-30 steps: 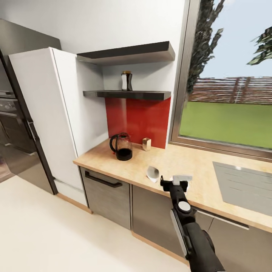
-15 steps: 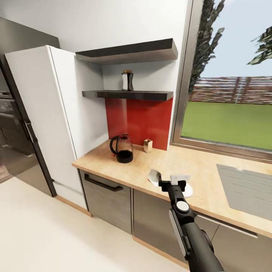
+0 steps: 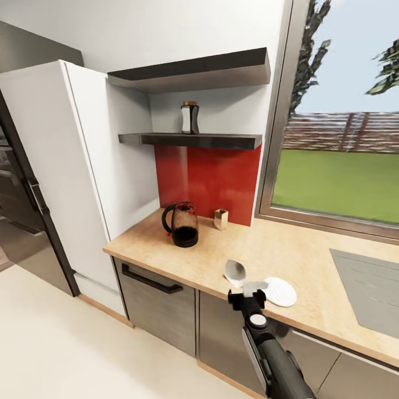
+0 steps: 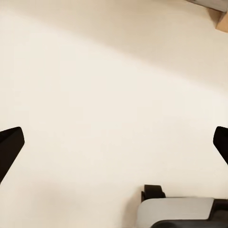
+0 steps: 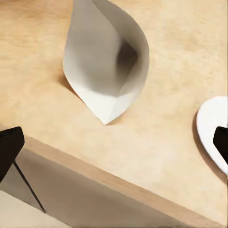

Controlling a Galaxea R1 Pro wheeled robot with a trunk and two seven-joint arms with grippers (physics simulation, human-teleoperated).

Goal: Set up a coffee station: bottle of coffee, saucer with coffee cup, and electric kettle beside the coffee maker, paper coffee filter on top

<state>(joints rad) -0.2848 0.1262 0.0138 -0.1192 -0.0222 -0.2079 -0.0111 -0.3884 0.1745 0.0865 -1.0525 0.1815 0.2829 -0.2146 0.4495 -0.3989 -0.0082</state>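
Saucer (image 5: 214, 128) cut off by the right wrist view's edge; label on the shelf's coffee bottle (image 3: 189, 117) too small to read

Your head camera is looking forward and down from well back, taking in part of the countertop with the paper filter (image 3: 235, 271) near its front edge, the shelf above and the window beside. Your right wrist camera is hovering close over that same filter (image 5: 107, 61), facing down at the countertop's front edge (image 5: 142, 156), so both views are sharing the filter and the white saucer (image 3: 280, 291) just beside it. Your left wrist camera is facing down at the pale floor (image 4: 104, 95).
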